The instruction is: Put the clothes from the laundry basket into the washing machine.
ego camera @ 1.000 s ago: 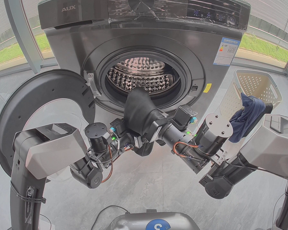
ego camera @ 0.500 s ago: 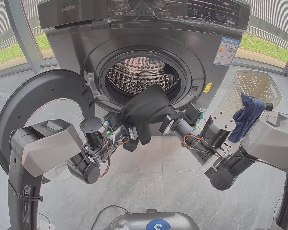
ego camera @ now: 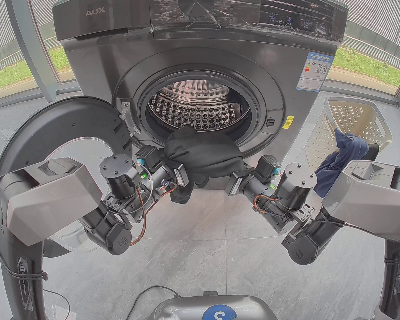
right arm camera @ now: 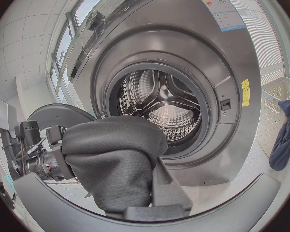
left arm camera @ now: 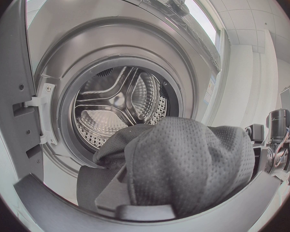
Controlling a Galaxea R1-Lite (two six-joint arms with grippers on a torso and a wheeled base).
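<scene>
1. Nearby, the left gripper (ego camera: 182, 172) and right gripper (ego camera: 236, 176) each clamp one end of the black garment (ego camera: 204, 152). It is a soft, dimpled mesh bunched between them (the fingertips are buried in cloth).
2. The bundle hangs at the lower lip of the washing machine (ego camera: 111, 63) opening, not yet inside the shiny, ribbed, perforated steel drum (ego camera: 195, 105).
3. Farther right, a limp blue garment (ego camera: 342, 161) drapes over the rim of the pale, perforated plastic laundry basket (ego camera: 360, 116), so at least two pieces seem left to load.
</scene>
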